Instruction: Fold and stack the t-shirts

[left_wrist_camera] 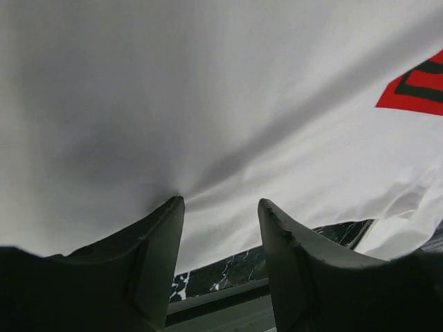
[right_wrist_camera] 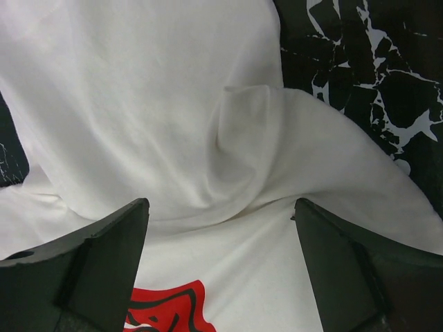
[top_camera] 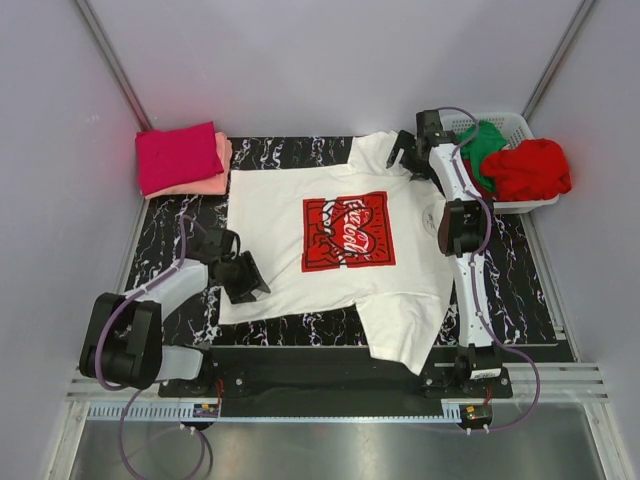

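A white t-shirt [top_camera: 290,240] with a red square print [top_camera: 348,232] lies spread on the black marbled mat [top_camera: 520,280], one sleeve hanging over the near edge. My left gripper [top_camera: 245,278] is at the shirt's left hem. In the left wrist view its jaws [left_wrist_camera: 221,200] stand apart, tips against the white cloth [left_wrist_camera: 208,90], with creases running from the left fingertip [left_wrist_camera: 174,204]. My right gripper [top_camera: 405,152] hovers at the far right shoulder. It is wide open [right_wrist_camera: 221,204] over bunched white fabric [right_wrist_camera: 138,83], with nothing between its fingers.
Folded magenta [top_camera: 178,155] and salmon-pink [top_camera: 205,185] shirts are stacked at the back left. A white slatted basket [top_camera: 512,120] at the back right holds a green shirt [top_camera: 487,140] and a red shirt [top_camera: 530,168]. Grey walls enclose the table.
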Controlling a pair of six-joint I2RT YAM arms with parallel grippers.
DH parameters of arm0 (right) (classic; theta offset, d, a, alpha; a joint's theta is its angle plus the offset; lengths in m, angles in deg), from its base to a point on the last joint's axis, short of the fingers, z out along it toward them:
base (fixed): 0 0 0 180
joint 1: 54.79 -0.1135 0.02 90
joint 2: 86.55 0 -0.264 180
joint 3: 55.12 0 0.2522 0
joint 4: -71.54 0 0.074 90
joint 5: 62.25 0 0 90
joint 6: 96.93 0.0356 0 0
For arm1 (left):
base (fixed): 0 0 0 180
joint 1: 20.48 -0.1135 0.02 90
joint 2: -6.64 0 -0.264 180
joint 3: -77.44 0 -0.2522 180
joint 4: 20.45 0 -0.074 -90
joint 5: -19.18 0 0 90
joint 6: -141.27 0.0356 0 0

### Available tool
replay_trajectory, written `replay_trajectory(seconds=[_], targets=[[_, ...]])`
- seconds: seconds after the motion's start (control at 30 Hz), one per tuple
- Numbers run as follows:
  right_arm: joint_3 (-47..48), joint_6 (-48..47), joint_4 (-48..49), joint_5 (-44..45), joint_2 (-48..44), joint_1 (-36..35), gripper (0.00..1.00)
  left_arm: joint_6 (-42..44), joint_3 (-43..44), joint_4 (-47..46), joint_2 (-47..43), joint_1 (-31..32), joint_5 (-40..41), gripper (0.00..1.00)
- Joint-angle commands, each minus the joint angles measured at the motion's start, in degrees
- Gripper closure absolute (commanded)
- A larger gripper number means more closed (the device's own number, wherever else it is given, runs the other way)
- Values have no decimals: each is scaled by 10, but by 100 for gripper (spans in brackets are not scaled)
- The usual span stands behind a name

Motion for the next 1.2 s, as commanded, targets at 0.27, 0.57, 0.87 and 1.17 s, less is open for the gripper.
replay_trajectory(seconds=[0.27, 0.57, 0.87, 1.17], targets=[[-84, -4, 5, 9, -157, 4, 0, 49, 150, 169, -52, 5, 144, 44], [-476, 11, 10, 111, -510, -45, 0, -35, 53, 197, -196, 13, 162, 42], [-801, 96, 34, 64, -813, -174, 0, -128, -5, 206, -205, 35, 223, 41], [-867, 118, -14, 64, -903, -223, 0, -248, -28, 284, -276, 88, 358, 46]])
